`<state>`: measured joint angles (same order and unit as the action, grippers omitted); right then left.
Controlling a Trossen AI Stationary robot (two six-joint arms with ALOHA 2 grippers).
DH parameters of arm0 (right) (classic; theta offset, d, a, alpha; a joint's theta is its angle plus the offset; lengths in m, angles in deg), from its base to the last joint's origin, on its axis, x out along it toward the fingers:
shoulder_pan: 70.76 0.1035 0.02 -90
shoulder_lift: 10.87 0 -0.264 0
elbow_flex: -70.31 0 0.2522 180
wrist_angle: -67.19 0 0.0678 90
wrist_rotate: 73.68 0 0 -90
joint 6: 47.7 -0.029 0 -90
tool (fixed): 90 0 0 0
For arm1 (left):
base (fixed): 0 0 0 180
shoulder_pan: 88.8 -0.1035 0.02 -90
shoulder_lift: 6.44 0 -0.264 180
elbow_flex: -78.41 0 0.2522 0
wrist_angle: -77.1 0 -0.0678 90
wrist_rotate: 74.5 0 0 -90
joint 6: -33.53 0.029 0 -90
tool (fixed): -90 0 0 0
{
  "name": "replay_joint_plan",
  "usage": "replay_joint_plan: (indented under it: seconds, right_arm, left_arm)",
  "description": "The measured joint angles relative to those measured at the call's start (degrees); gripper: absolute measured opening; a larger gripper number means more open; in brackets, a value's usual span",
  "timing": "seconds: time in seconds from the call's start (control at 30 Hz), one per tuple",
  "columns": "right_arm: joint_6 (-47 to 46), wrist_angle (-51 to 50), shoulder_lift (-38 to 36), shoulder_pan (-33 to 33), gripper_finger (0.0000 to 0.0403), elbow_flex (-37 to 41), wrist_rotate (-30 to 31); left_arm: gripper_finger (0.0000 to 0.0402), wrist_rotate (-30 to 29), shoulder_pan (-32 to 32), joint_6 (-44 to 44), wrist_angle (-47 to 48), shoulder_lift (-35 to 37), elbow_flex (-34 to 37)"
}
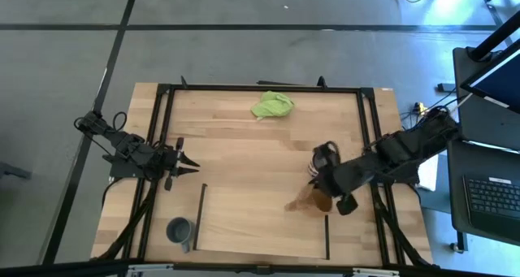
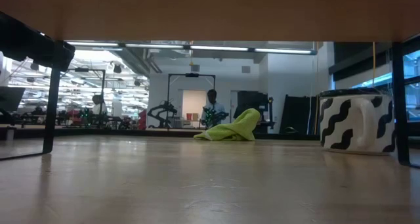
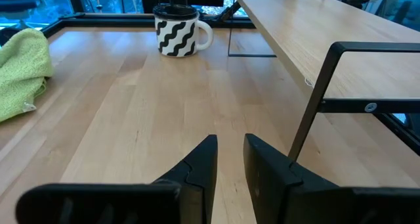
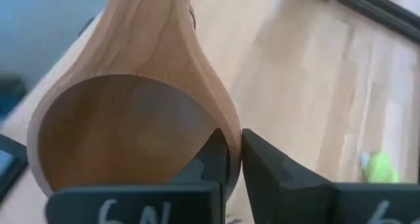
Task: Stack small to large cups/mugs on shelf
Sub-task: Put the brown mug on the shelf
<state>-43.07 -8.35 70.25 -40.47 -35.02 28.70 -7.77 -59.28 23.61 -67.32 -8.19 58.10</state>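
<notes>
My right gripper [image 1: 319,199] is shut on the small tan wooden cup [image 1: 304,201] over the right part of the light-wood shelf [image 1: 260,224]. The white mug with black waves [image 1: 325,157] stands on its base on the tabletop just beyond the shelf; it also shows in the low view [image 2: 357,122] and the left wrist view [image 3: 176,31]. The blue-grey mug [image 1: 179,229] stands on the tabletop left of the shelf's left bar. My left gripper [image 1: 188,160] waits part open and empty at the table's left side. My right gripper holds the wooden cup by its rim [image 4: 230,140], on the side away from the handle [image 4: 152,14]. One finger [image 4: 213,159] is inside the bowl and one [image 4: 269,168] outside. The cup is tipped, its opening toward the gripper. Whether it touches the shelf I cannot tell.
A lime-green cloth [image 1: 272,105] lies at the table's far middle. The shelf stands on thin black bars [image 1: 201,216] at its short sides. The table's black frame rails [image 1: 154,171] run along both sides. Bare tabletop lies between the left gripper and the white mug.
</notes>
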Motion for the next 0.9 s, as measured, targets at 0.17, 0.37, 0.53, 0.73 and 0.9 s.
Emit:
replay_joint_plan:
  seconds: [0.17,0.37,0.53,0.73,0.9]
  right_arm:
    - [10.8,-0.7,7.1,-0.1,0.0038,0.0,-5.0]
    - [18.3,-4.0,12.0,0.0,0.0039,-2.8,-4.2]
    - [24.0,-3.8,13.9,0.0,0.0039,-7.5,-2.2]
    - [26.2,-9.9,16.8,0.1,0.0039,-10.9,-6.8]
    - [29.5,-12.5,19.1,0.8,0.0039,-10.1,-7.3]
  left_arm:
    - [0.0069,0.0,0.0,0.0,0.0,0.0,0.0]
    - [0.0069,0.0,0.0,0.0,0.0,0.0,0.0]
    - [0.0069,0.0,0.0,0.0,0.0,0.0,0.0]
    - [0.0069,0.0,0.0,0.0,0.0,0.0,0.0]
    - [0.0069,0.0,0.0,0.0,0.0,0.0,0.0]
